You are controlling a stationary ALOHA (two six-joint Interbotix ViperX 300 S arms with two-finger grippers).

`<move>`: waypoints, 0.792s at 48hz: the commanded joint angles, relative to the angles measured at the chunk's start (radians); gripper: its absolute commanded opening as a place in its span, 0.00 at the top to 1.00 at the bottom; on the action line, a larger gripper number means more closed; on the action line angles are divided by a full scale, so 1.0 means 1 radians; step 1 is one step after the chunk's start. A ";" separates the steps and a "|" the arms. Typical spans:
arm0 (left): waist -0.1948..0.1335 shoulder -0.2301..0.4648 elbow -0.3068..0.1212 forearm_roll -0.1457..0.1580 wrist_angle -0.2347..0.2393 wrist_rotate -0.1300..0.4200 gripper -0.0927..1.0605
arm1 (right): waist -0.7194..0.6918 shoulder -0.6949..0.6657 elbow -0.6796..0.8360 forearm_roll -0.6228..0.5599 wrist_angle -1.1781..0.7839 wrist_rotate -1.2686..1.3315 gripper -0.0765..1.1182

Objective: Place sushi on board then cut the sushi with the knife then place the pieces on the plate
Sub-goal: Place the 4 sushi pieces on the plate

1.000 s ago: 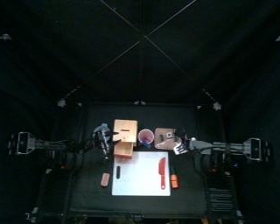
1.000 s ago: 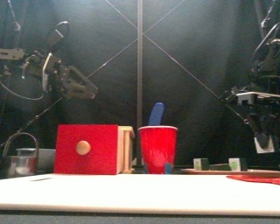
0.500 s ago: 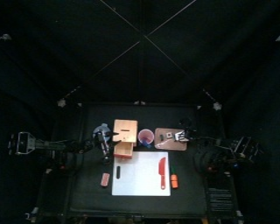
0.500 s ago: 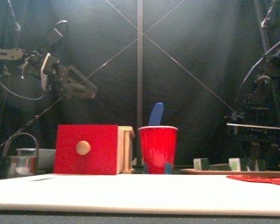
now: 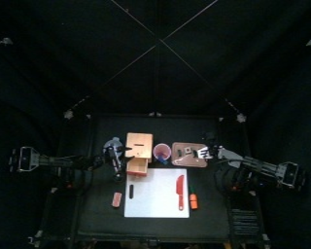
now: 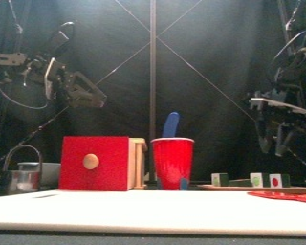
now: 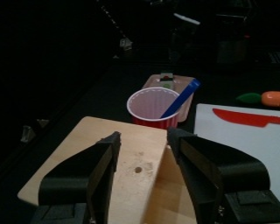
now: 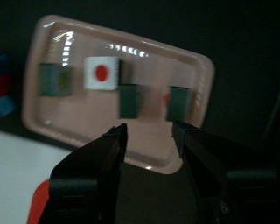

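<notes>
Fingers [image 8: 98,166] spread, right gripper [image 8: 149,131] hangs clear above the pink tray [image 8: 166,63].

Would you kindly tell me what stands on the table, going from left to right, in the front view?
metal pot → wooden box with the red drawer front → red cup holding a blue knife → sushi pieces on the pink tray

the red cup [image 6: 172,163] hides part of the blue knife [image 6: 170,123].
</notes>
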 commanded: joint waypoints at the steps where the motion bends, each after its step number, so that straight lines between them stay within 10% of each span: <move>1: 0.008 0.003 -0.035 0.003 -0.006 0.002 0.19 | 0.124 0.037 -0.077 -0.012 -0.186 -0.124 0.26; 14: 0.002 0.003 -0.057 0.017 -0.008 0.002 0.19 | 0.158 0.252 -0.038 -0.130 -0.845 -0.244 0.26; 38: -0.048 0.003 -0.051 -0.009 -0.012 -0.005 0.19 | 0.175 0.390 -0.101 -0.239 -0.870 -0.245 0.26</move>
